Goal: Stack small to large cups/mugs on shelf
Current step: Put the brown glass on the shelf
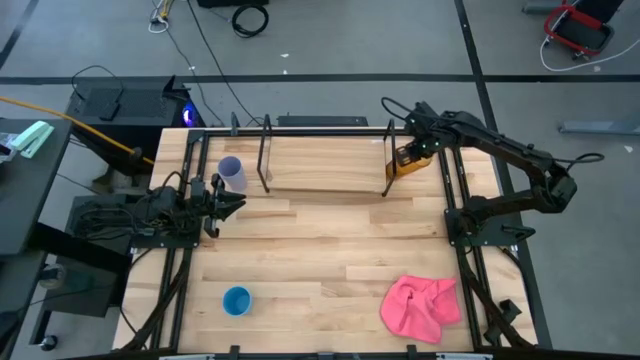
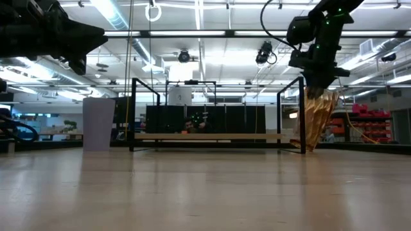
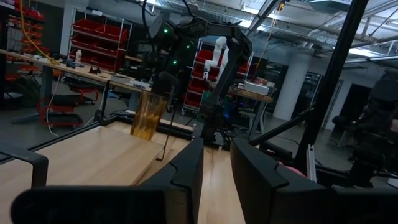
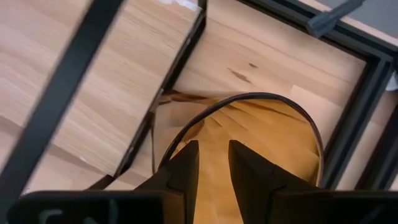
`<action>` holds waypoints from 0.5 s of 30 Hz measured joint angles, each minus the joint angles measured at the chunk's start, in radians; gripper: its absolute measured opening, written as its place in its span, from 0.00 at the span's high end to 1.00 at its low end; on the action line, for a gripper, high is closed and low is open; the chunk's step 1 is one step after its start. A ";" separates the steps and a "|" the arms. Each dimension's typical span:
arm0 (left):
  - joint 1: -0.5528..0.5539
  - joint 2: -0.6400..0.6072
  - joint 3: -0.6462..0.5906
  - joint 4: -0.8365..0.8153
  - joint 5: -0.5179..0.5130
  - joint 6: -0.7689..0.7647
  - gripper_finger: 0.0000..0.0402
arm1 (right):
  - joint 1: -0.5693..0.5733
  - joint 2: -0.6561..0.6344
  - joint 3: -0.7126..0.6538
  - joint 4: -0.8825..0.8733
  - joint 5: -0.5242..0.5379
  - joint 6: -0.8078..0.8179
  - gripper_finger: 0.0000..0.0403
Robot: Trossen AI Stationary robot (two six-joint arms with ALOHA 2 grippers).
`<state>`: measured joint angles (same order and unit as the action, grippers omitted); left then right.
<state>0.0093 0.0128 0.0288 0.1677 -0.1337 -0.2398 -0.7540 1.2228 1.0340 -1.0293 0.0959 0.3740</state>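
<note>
Right gripper (image 1: 413, 152) poised to pinch the rim of the tall amber-orange plastic cup (image 1: 407, 162) just outside the right end of the black-rod, wood-board shelf (image 1: 325, 165) near the table's far right corner (left gripper (image 1: 232, 205) nearly closed, empty): risks snagging an upright rod and slipping loose.

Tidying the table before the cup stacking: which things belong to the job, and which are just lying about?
Job:
- amber cup, under the right gripper
- lavender cup
- blue cup
- shelf

Lying about:
- pink cloth
</note>
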 joint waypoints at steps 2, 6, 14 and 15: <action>0.000 0.000 0.000 0.000 0.000 0.000 0.78 | 0.008 0.000 0.000 0.013 0.000 0.000 0.76; 0.000 0.000 0.000 0.000 0.000 0.000 0.79 | 0.013 0.000 0.000 0.019 0.000 0.000 0.76; 0.000 0.000 0.000 0.002 0.000 0.000 0.78 | 0.014 0.000 0.000 0.047 -0.027 -0.009 0.76; 0.000 0.000 0.000 0.004 0.000 0.000 0.77 | 0.018 0.000 0.000 0.051 -0.029 -0.009 0.76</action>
<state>0.0093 0.0128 0.0288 0.1714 -0.1337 -0.2398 -0.7359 1.2228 1.0340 -0.9781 0.0672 0.3649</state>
